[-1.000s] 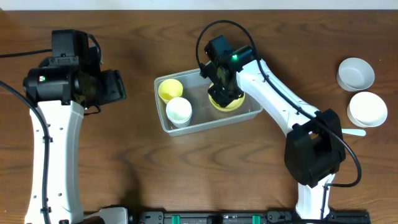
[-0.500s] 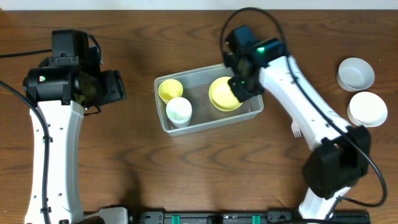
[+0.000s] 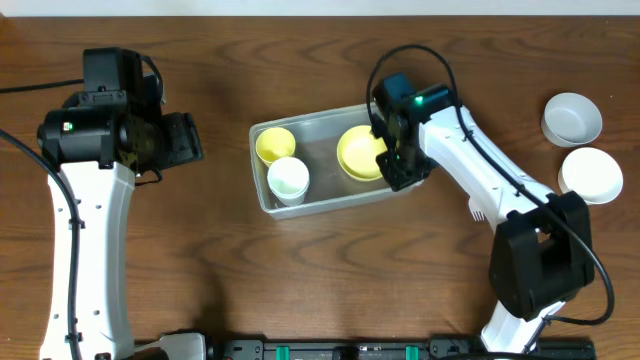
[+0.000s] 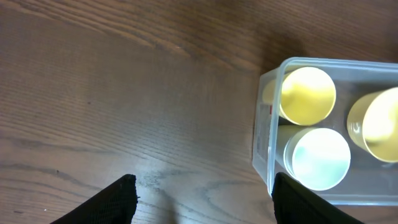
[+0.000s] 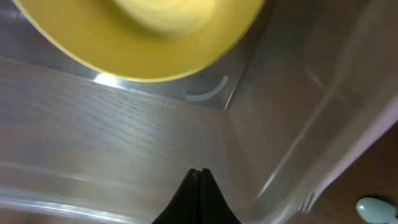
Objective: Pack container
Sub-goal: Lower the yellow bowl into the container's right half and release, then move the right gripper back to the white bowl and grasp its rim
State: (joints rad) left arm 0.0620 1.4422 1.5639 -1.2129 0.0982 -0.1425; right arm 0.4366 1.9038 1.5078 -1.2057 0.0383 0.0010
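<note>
The clear plastic container (image 3: 330,196) lies mid-table. It holds a yellow cup (image 3: 274,144), a white cup (image 3: 289,178) and a yellow bowl (image 3: 358,152). My right gripper (image 3: 402,170) is at the container's right end, beside the yellow bowl (image 5: 143,37); its fingers (image 5: 199,186) are pressed shut on nothing, over the container's floor (image 5: 124,137). My left gripper (image 4: 202,199) is open and empty over bare table left of the container (image 4: 264,124), where the yellow cup (image 4: 307,94) and white cup (image 4: 320,157) show.
Two white bowls (image 3: 572,117) (image 3: 591,175) sit at the far right. A white plastic fork (image 3: 478,210) lies right of the container, its tines showing in the right wrist view (image 5: 375,207). The left arm (image 3: 100,140) stands at the left.
My right gripper has let go of the yellow bowl in the container, swung from its middle to its right end, and shut. The left arm has not moved.
</note>
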